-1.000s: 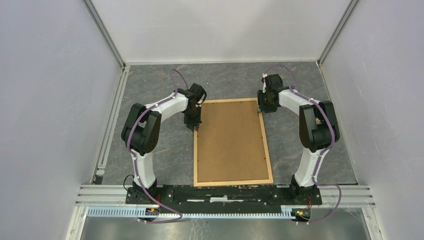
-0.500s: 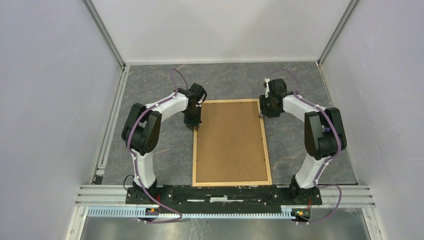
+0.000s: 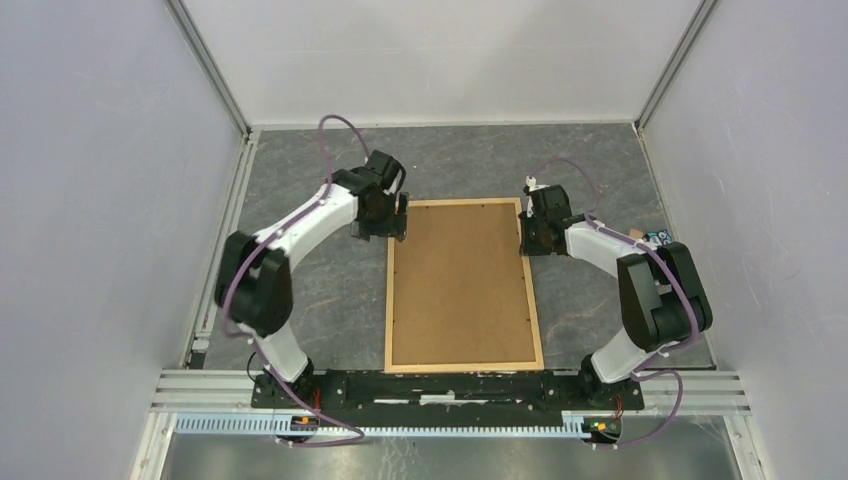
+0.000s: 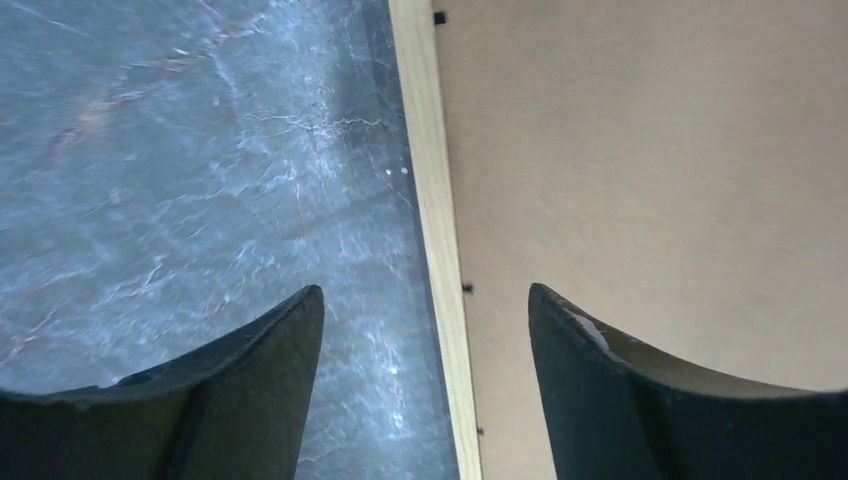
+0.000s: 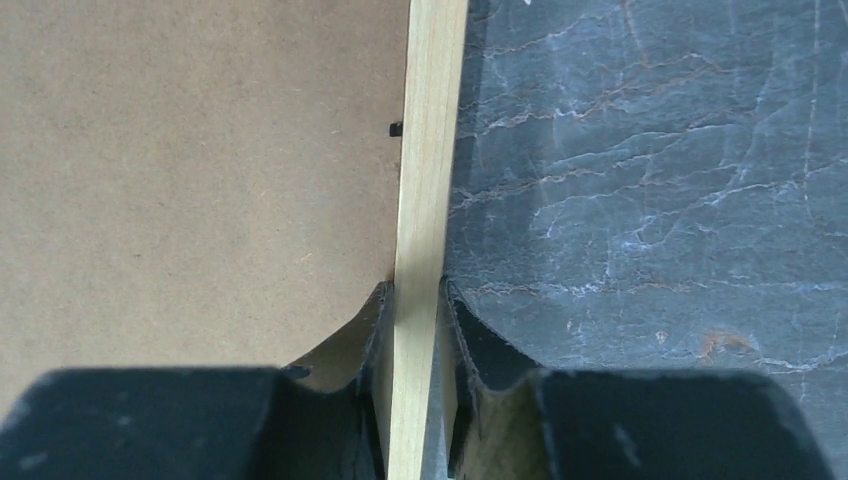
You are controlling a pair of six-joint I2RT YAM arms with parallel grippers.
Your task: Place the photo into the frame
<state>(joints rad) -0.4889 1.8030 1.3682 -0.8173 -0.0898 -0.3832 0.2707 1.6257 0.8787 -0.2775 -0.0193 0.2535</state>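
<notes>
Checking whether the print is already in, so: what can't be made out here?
- The photo: in no view; the brown backing board fills the frame.
- Small colourful object by the right arm's elbow, top view: too small to identify.
- Left gripper and right gripper, top view: jaws hidden under their own wrists.

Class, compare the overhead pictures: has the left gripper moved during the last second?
Yes. The left gripper has travelled away from the arm bases, up along the frame's left strip, and now sits near its far left corner.
</notes>
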